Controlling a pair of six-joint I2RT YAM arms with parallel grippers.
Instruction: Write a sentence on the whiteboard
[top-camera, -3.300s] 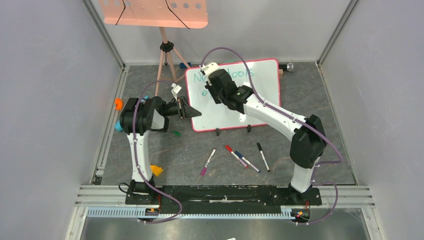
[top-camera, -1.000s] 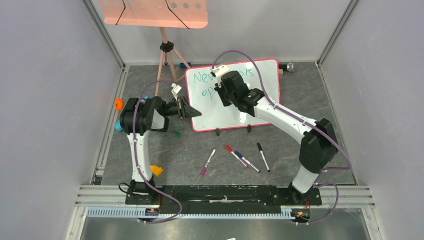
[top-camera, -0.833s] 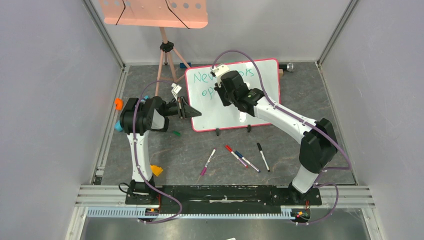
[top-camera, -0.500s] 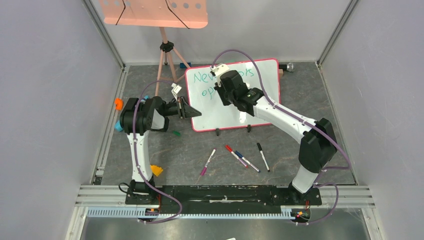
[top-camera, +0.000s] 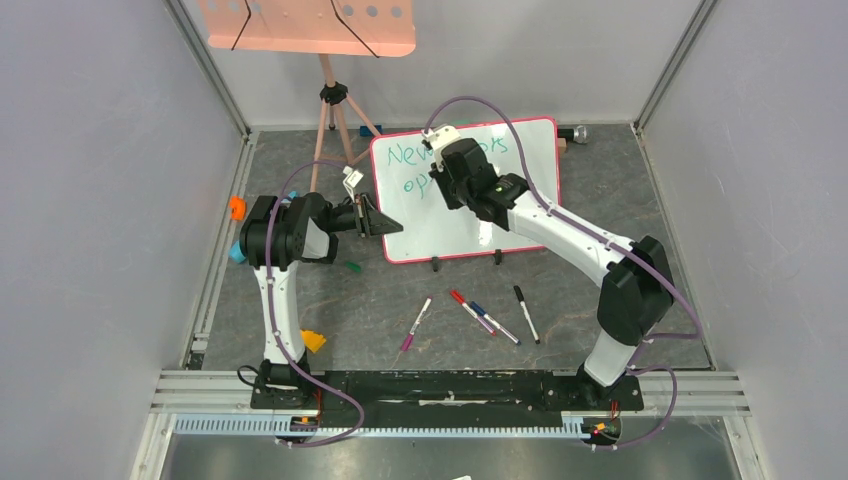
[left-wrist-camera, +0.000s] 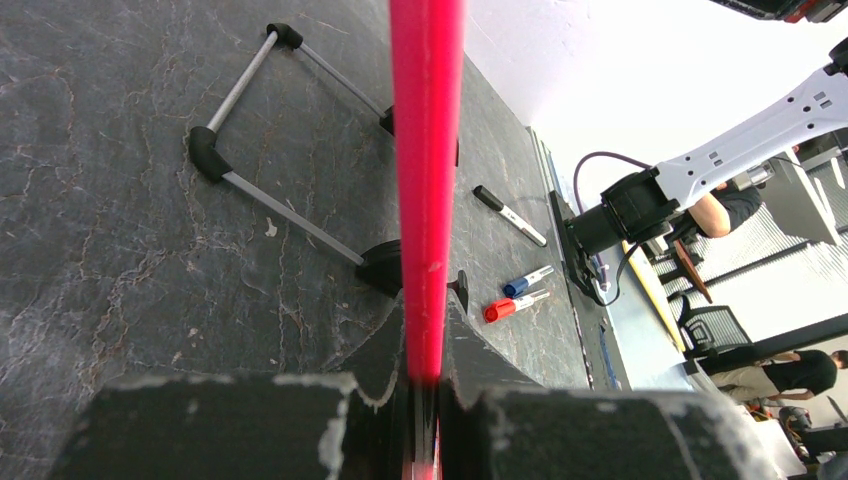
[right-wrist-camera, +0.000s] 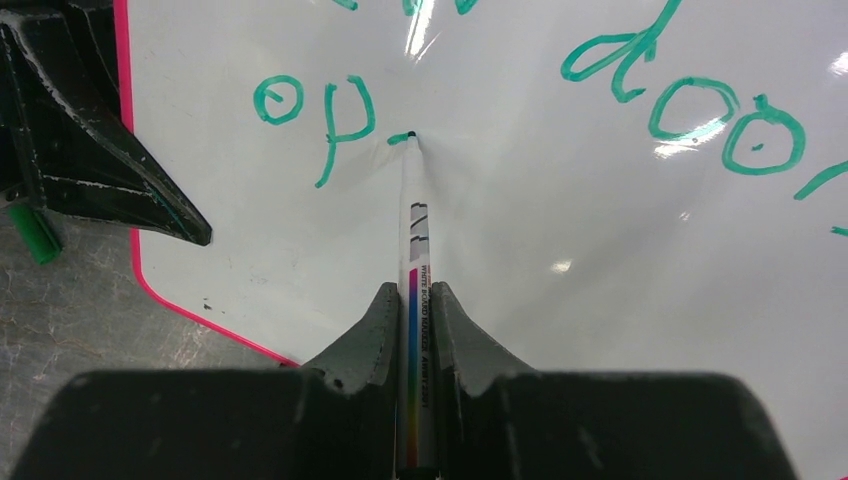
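You have bright, even light; glare spots dot the glossy white pink-framed whiteboard (right-wrist-camera: 600, 340) beyond your right end effector (right-wrist-camera: 410, 292).

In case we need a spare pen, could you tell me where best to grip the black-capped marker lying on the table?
Probably mid-barrel, from straight above, with the jaws across its length: the black-capped marker lies flat and straight, with a clear gap between it and the blue-capped marker on its left.

markers (top-camera: 471, 311) lie before the whiteboard (top-camera: 535, 185); tripod (top-camera: 335, 108) stands behind, left.
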